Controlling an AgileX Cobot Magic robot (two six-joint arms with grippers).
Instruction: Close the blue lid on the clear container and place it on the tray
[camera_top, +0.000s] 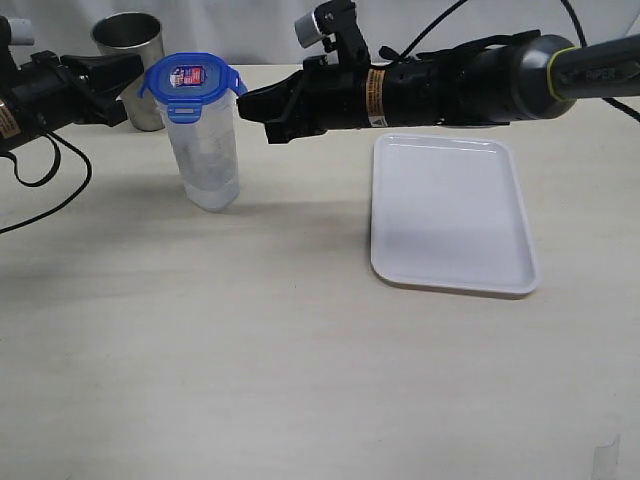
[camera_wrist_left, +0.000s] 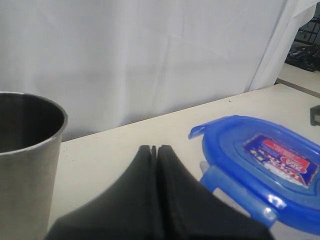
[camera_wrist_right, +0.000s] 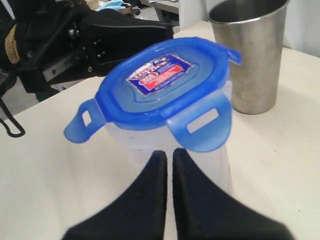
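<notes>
While the blue lid (camera_top: 191, 80) rests, flaps splayed, on the clear container (camera_top: 206, 155), we flank it with left gripper (camera_wrist_left: 154, 149) and right gripper (camera_wrist_right: 169, 154), jaws together, likely for pressing.

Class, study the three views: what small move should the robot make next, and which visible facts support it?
Probably lower the right gripper, fingers shut, onto the nearest flap of the blue lid to snap it. The lid already sits on the clear container, but its flaps stick outward, unlatched, and the container stands on the table beside the tray, not on it.
</notes>
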